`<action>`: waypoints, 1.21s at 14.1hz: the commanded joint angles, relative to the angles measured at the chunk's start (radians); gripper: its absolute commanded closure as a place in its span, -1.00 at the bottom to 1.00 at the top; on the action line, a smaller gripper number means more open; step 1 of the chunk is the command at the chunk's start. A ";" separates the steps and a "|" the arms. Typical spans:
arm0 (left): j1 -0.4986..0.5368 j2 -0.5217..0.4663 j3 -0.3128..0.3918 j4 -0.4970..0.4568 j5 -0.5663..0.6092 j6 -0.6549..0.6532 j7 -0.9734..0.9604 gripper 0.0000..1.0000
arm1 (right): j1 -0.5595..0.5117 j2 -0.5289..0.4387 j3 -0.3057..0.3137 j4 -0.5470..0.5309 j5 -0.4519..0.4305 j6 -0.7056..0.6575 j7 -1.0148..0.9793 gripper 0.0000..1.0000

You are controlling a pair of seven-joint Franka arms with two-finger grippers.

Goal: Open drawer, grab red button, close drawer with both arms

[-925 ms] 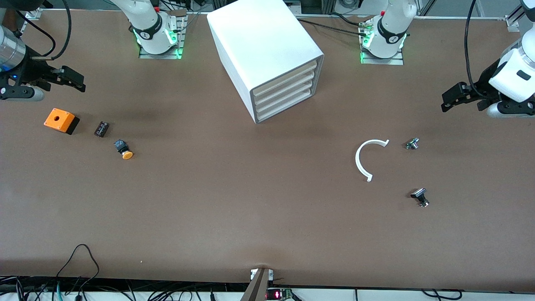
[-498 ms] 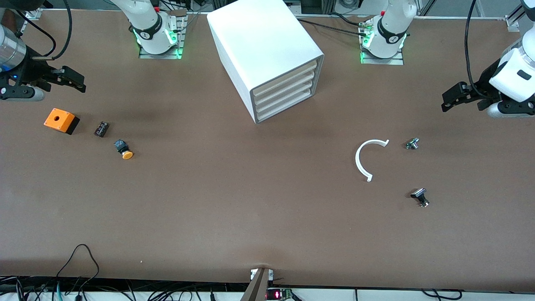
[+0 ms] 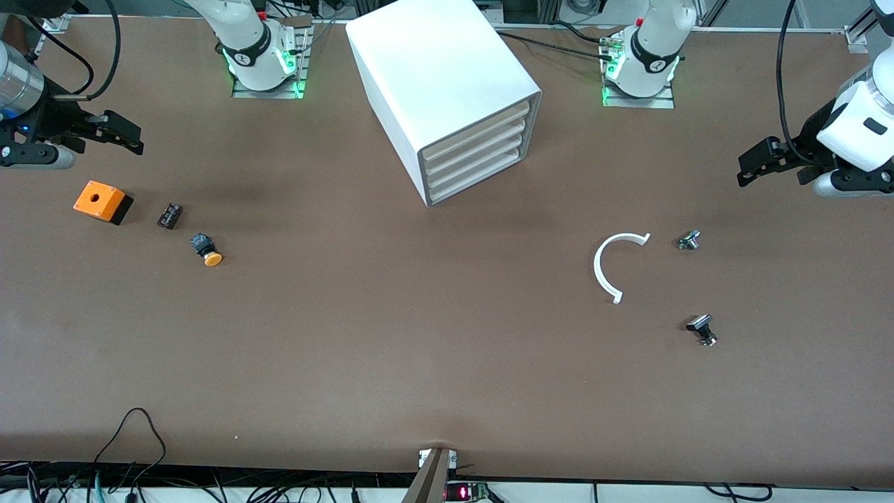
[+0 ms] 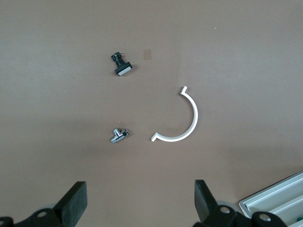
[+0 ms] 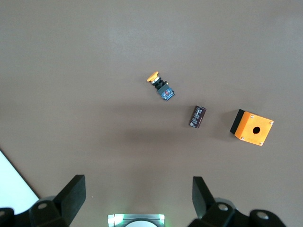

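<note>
The white cabinet stands between the two arm bases, and its four drawers are all pushed in. The drawer is second from the top, with its cream front flush. The button is in view. My left gripper hangs open over the left arm's end of the table with nothing between its fingers; in the left wrist view this gripper has a white arc and two small parts on the table below it. My right gripper hangs open and empty over the right arm's end. The right wrist view shows that gripper over bare table.
An orange box with a hole, a small dark cylinder and an orange-capped button lie near the right arm's end. A white arc, a small metal part and a black part lie toward the left arm's end.
</note>
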 commanded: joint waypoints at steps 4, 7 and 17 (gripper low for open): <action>0.002 0.019 -0.006 0.042 -0.013 -0.029 -0.004 -1.00 | -0.002 -0.015 0.000 -0.016 -0.008 0.037 0.011 -1.00; 0.003 0.020 -0.005 0.042 -0.013 -0.028 -0.004 -1.00 | -0.002 -0.013 0.000 -0.016 -0.011 0.106 0.009 -1.00; -0.008 0.145 -0.020 0.022 0.001 -0.046 0.004 -1.00 | -0.003 -0.012 -0.003 -0.016 -0.006 0.106 0.014 -1.00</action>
